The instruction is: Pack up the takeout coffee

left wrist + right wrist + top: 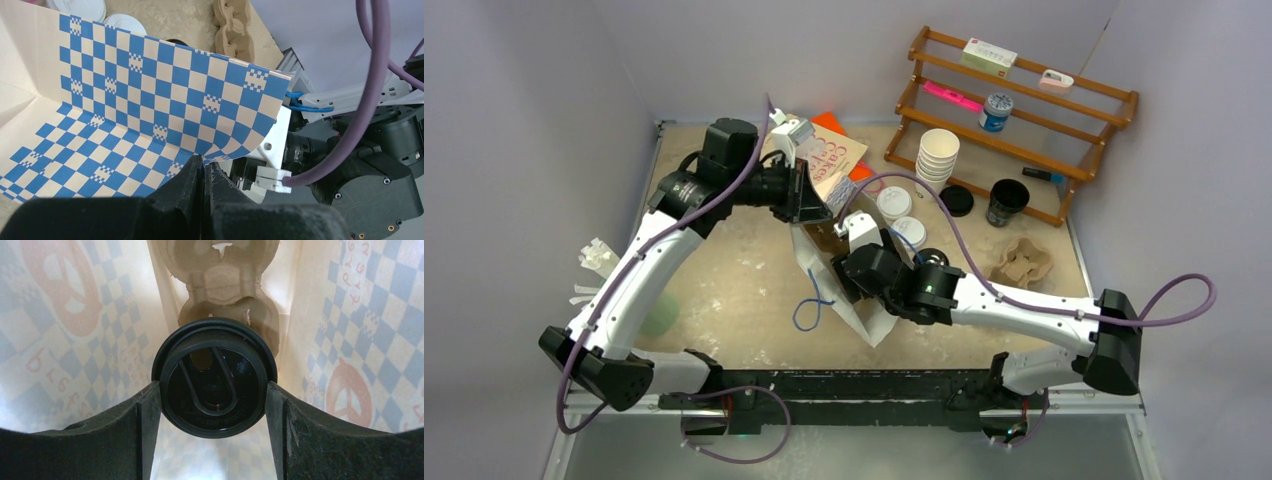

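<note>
Sandy table (744, 270). Left gripper (202, 172) pinched tight on bag (150, 100) rim, holding mouth open. Right gripper (212, 390) clamps black cup (200, 415) inside bag, at carrier (225, 295). Lower straight into socket, keep upright, release only once seated.

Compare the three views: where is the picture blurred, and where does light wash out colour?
Top view: even light, sharp, soft shadows. Left wrist view: checked bag crisp, the fingers dark, blurred nearest the lens. Right wrist view: light glows through the bag walls, paling the print; black lid sharp.
</note>
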Robot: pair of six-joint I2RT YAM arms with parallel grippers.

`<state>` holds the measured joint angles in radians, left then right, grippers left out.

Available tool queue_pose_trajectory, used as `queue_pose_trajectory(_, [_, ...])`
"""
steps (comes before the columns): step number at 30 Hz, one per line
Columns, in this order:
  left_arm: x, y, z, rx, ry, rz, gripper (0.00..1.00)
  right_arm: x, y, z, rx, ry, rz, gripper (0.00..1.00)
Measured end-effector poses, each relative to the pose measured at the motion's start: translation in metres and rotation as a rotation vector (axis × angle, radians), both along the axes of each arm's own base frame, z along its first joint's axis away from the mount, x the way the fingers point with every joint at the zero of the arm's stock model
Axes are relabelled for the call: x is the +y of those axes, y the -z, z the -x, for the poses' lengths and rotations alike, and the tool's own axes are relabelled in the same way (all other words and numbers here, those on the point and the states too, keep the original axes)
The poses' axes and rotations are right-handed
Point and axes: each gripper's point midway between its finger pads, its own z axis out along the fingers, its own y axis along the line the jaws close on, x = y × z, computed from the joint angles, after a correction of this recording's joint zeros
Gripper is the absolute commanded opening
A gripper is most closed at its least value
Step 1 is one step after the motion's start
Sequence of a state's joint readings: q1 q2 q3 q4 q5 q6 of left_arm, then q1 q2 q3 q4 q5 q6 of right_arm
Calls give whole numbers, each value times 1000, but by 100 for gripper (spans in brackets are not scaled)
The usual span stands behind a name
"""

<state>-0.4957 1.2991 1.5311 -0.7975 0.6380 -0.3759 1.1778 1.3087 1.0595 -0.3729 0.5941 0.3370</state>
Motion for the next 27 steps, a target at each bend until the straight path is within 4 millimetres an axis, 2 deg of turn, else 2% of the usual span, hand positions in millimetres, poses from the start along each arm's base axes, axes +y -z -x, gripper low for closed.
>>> queue_pose_trajectory(5, [1, 7, -7, 12, -4, -44, 0, 5, 4, -8, -28, 9, 19, 33])
queue_pose_trajectory(13, [6, 11, -20, 11, -41, -109, 0, 7, -7, -19, -77, 8, 18, 34])
queue_pose_trajectory(18, [14, 8, -30, 8, -83, -107, 0, 10, -28, -33, -107, 12, -20, 35])
queue_pose_trajectory(21, [21, 8, -38, 29, -117, -94, 0, 14, -47, -44, -125, 14, -56, 34])
queue_pose_trajectory(25, [24, 9, -50, 81, -140, -34, 0, 26, -78, -53, -158, 5, -130, 35])
queue_pose_trajectory(27, [21, 11, -55, 118, -139, 8, 0, 33, -86, -54, -165, -9, -158, 34])
